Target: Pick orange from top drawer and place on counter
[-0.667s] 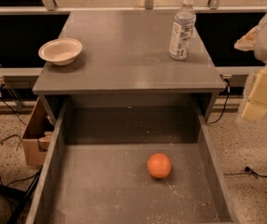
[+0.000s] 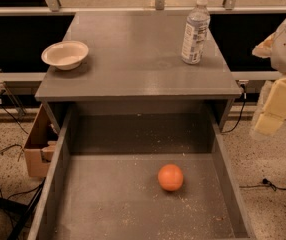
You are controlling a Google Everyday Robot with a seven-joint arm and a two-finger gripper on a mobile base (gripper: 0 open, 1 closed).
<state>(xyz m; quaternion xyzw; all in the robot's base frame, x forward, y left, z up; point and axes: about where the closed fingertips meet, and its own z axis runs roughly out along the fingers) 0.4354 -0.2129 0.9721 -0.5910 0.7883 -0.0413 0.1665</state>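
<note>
The orange [image 2: 170, 177] lies on the speckled floor of the open top drawer [image 2: 108, 199], a little right of its middle. The grey counter [image 2: 133, 59] is above and behind the drawer. My gripper [image 2: 273, 115] hangs at the right edge of the view, outside the drawer's right wall and level with the counter's front edge. It is well above and to the right of the orange and holds nothing that I can see.
A white bowl [image 2: 65, 54] sits at the counter's left edge. A clear water bottle [image 2: 195, 31] stands at its right side. A cardboard box [image 2: 35, 146] and cables lie on the floor to the left of the drawer.
</note>
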